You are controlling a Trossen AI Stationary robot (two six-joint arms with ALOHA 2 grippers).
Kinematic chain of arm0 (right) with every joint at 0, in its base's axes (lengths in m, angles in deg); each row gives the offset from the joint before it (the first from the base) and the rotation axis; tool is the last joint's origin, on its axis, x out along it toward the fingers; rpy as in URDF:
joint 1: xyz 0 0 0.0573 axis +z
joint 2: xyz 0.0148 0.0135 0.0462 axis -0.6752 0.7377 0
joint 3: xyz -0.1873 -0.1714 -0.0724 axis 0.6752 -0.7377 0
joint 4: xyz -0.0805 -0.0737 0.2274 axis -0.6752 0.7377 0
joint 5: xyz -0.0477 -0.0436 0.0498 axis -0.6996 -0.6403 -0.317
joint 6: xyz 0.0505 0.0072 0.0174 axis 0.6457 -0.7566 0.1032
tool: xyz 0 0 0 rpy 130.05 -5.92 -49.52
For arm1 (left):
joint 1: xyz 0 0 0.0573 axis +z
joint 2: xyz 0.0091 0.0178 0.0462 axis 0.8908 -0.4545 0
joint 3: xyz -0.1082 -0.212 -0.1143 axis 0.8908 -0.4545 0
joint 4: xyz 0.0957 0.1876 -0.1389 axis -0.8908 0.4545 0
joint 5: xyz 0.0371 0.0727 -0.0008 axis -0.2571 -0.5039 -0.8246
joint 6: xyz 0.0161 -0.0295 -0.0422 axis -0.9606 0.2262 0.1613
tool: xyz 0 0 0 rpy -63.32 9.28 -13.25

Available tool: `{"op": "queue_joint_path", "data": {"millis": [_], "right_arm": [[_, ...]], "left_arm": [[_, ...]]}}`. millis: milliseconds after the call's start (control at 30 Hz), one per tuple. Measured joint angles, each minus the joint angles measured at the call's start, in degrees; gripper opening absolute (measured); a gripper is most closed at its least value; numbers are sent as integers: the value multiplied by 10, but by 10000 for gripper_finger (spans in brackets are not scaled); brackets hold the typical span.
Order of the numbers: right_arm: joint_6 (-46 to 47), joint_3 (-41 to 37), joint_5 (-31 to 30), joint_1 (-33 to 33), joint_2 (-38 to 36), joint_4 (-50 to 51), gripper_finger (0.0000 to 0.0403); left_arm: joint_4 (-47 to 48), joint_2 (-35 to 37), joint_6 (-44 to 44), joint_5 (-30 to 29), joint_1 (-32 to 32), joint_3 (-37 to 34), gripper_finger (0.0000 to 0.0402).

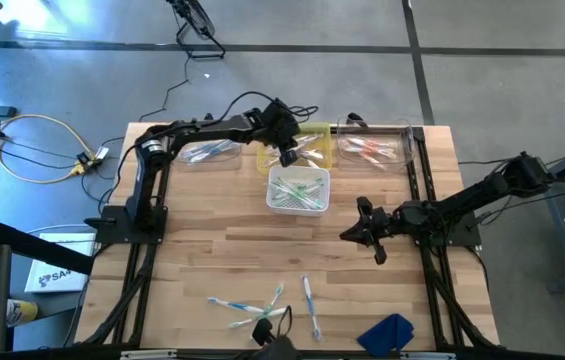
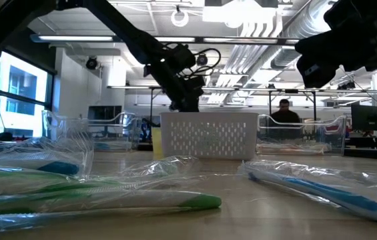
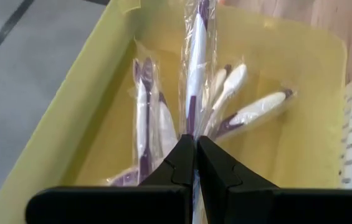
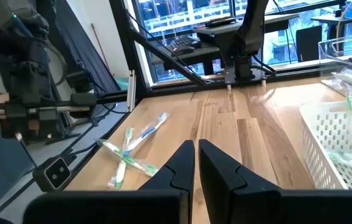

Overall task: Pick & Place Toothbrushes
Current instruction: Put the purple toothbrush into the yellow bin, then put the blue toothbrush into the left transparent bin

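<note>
A yellow bin [image 3: 313,106] at the table's far edge [image 1: 315,130] holds several wrapped purple-and-white toothbrushes [image 3: 143,118]. My left gripper [image 3: 195,148] hangs over it [image 1: 288,156], shut on one more wrapped purple-and-white toothbrush [image 3: 193,74]. In front of the bin stands a white basket [image 1: 299,190] with green toothbrushes lying in it. More toothbrushes [image 1: 262,300] lie near the table's front edge. My right gripper [image 1: 348,234] waits shut at the right side, level above the table [image 4: 196,152]. My left gripper pinches the wrapped toothbrush between its two fingers at the brush's near end [image 3: 192,127], wrapper and all. The fingers slant down from the near left into the bin and lie along the brush. The brush sticks out ahead of them, pointing toward the bin's right wall.
Clear bins flank the yellow one, left [image 1: 207,150] and right [image 1: 374,148], each with toothbrushes. A blue cloth [image 1: 387,332] lies at the near right edge. Bare wood lies between the basket and the near toothbrushes. A person [image 2: 284,107] sits in the room beyond.
</note>
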Motion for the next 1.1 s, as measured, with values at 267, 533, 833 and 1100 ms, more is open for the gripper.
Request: {"op": "queue_joint_path", "data": {"millis": [267, 533, 833, 1100], "right_arm": [[0, 0, 0, 0, 0, 13, 15], [0, 0, 0, 0, 0, 24, 15], [0, 0, 0, 0, 0, 24, 15], [0, 0, 0, 0, 0, 24, 15]], "left_arm": [[1, -10, 13, 7, 0, 0, 3], [-21, -10, 21, 4, 0, 0, 56], [-51, -10, 25, -13, 0, 0, 140], [-95, -10, 25, -11, -4, 0, 147]]}}
